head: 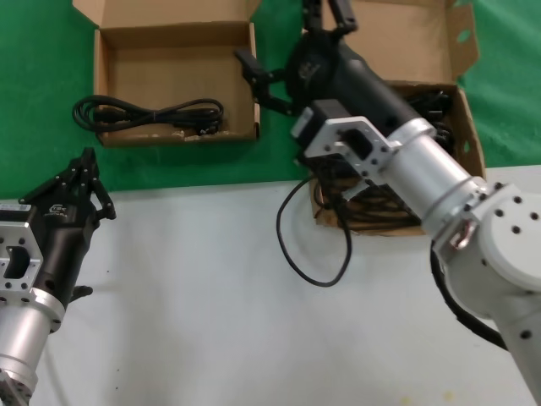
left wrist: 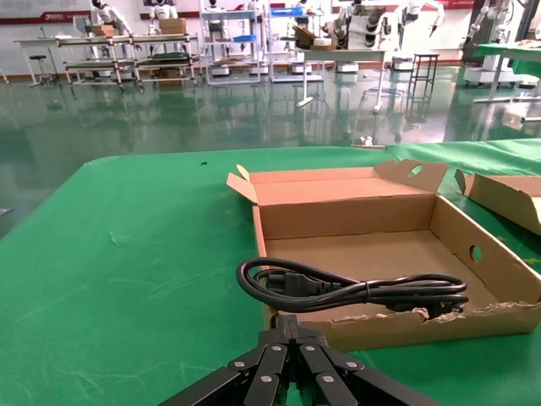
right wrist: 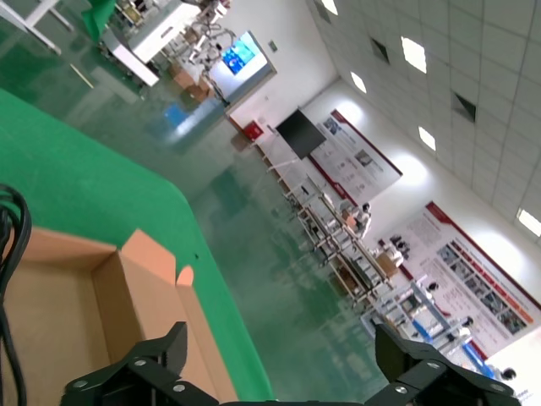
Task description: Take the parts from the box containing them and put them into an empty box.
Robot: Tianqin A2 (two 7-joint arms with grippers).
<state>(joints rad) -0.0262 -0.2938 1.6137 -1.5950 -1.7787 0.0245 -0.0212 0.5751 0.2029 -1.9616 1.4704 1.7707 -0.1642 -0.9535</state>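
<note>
Source box: the box containing them (head: 461, 127) is sitting at about 2 o'clock on the green cloth, its tall holed flap (head: 461, 38) standing open at the back so the contents are reachable from above
Parts remaining: a tangle of black cables (head: 372, 207) is lying inside it, mostly hidden under the right arm; one loose cable loop (head: 313, 245) is spilling over the near wall onto the white table (head: 211, 296)
Destination: an empty box (head: 114, 85) is lying at about 11 o'clock, close beside the source, short flap folded back; it is no longer bare, since one coiled black power cable (head: 152, 114) is resting along its near edge, partly over the ragged rim
Right gripper: the right gripper (head: 296, 51) is hovering at 12 o'clock between the two boxes, fingers spread wide and carrying nothing, probably positioned for another pick
Left gripper: the left gripper (head: 83, 179) is waiting at about 8 o'clock over the table edge, fingers pressed together and empty, facing the destination
Progress: judged partly done, more cables to go
</note>
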